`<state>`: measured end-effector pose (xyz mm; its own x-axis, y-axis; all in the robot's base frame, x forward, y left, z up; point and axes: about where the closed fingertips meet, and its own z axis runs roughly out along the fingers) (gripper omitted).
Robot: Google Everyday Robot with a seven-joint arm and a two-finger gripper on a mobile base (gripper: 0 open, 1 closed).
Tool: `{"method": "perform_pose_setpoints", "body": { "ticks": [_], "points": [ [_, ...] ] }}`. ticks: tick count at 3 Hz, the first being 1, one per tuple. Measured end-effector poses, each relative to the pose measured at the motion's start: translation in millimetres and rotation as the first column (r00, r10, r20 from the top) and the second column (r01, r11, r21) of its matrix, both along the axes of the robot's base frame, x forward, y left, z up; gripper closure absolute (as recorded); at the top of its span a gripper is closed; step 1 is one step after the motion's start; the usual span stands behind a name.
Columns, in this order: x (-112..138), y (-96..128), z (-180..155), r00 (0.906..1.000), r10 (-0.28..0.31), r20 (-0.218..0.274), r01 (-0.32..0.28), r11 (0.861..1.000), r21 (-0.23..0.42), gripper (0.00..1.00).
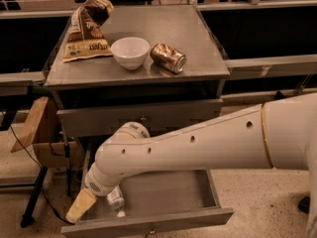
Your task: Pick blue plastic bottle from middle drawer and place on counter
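Note:
The blue plastic bottle (pixel 115 199) lies in the front left part of the open middle drawer (pixel 168 195), its white cap toward the drawer's front. My gripper (pixel 79 208), a tan piece at the end of the white arm, hangs at the drawer's front left corner, just left of the bottle and slightly lower in the picture. I cannot tell whether it touches the bottle. The white arm crosses the drawer from the right and hides much of its back. The counter (pixel 188 31) is the steel top above.
On the counter stand a chip bag (pixel 86 29), a white bowl (pixel 130 51) and a crushed brown-gold can (pixel 168 57). The upper drawer (pixel 143 119) is shut. A cardboard box (pixel 42 133) sits left of the cabinet.

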<state>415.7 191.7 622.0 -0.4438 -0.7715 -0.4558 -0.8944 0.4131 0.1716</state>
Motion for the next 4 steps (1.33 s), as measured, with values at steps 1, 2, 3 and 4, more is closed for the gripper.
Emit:
{"method": "perform_pose_setpoints", "body": {
  "ticks": [1, 2, 3, 4],
  "points": [
    [0.3, -1.1, -0.2, 1.0000, -0.003, 0.003, 0.003, 1.000, 0.005, 0.00],
    [23.0, -4.6, -17.3, 0.9976, -0.065, 0.024, 0.064, 0.998, 0.017, 0.00],
    [70.7, -16.2, -44.5, 0.9873, -0.154, 0.037, 0.153, 0.988, 0.027, 0.00],
    [111.3, -20.8, -83.0, 0.9708, -0.238, 0.031, 0.237, 0.971, 0.014, 0.00]
  ]
}}
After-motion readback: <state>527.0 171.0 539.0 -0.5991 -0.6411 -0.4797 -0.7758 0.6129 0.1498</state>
